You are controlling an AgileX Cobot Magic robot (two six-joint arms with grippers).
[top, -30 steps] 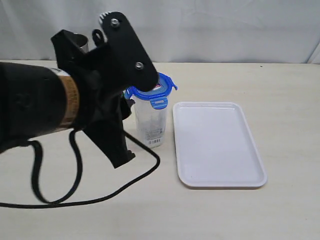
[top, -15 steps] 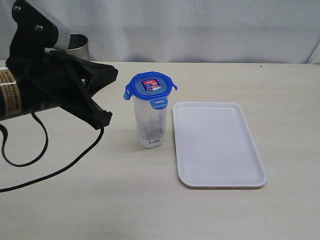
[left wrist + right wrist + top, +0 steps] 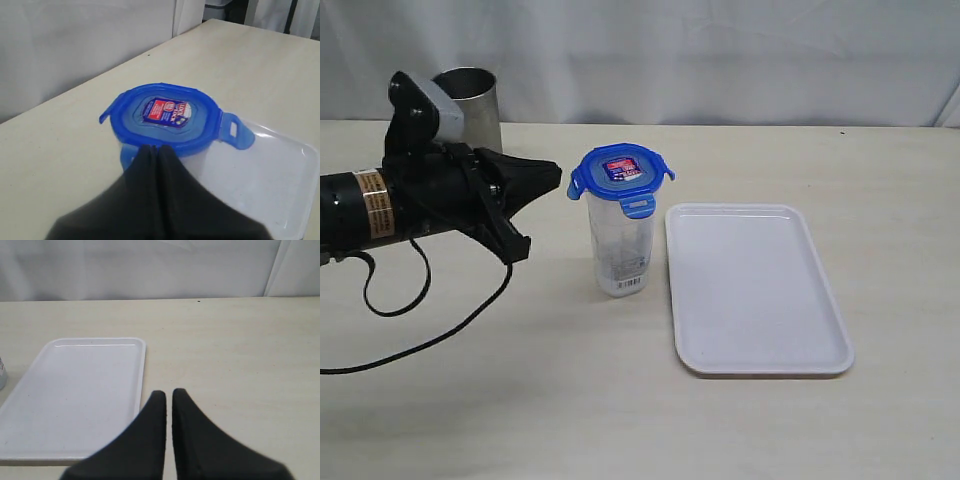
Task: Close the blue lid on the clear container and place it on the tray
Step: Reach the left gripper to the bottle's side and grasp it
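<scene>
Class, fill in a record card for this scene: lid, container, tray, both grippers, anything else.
Lid: blue lid sits on the clear container, flaps sticking out
Container: upright on the table, beside the tray, not on it
Tray: empty
Left gripper: shut, empty, tip near the lid
Right gripper: shut, empty
Other: steel tumbler at the back

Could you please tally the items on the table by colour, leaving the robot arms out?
Blue: 1, the blue lid
Clear: 1, the clear container
White: 1, the tray
Grey metal: 1, the steel tumbler
Total: 4
</scene>
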